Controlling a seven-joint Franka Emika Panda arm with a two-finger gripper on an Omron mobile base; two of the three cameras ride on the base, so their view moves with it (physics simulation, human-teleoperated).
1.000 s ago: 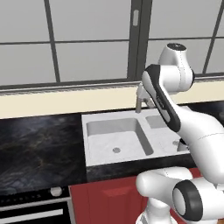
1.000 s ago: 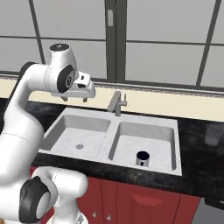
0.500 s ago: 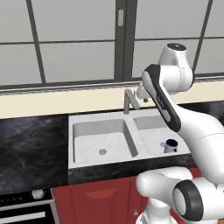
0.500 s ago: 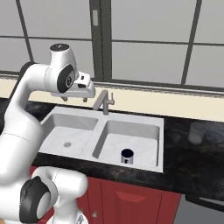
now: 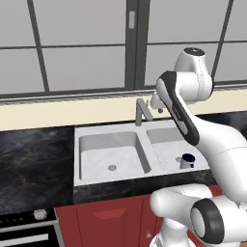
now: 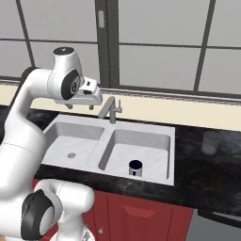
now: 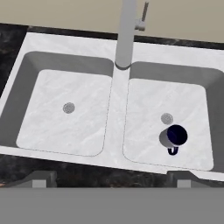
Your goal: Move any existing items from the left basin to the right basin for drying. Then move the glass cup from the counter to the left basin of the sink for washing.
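- One glass cup [image 6: 211, 142] stands upright on the counter [image 6: 207, 174], well right of the sink [image 6: 172, 157]
- Two basins: the left basin [image 7: 65, 131] with its round drain, and the right basin [image 7: 144, 109] with one small cup with a dark blue inside [image 7: 174, 137]
- One faucet [image 6: 109, 109] behind the divider
- The gripper [image 6: 80, 107] hangs above the sink, fingers spread wide, holding nothing

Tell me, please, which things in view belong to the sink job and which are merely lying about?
Part of the job:
- glass cup, standing on the counter right of the sink
- left basin
- right basin
- small dark-blue-lined cup, in the right basin
- gripper, open, in line with the divider between the basins

Just there:
- faucet
- window
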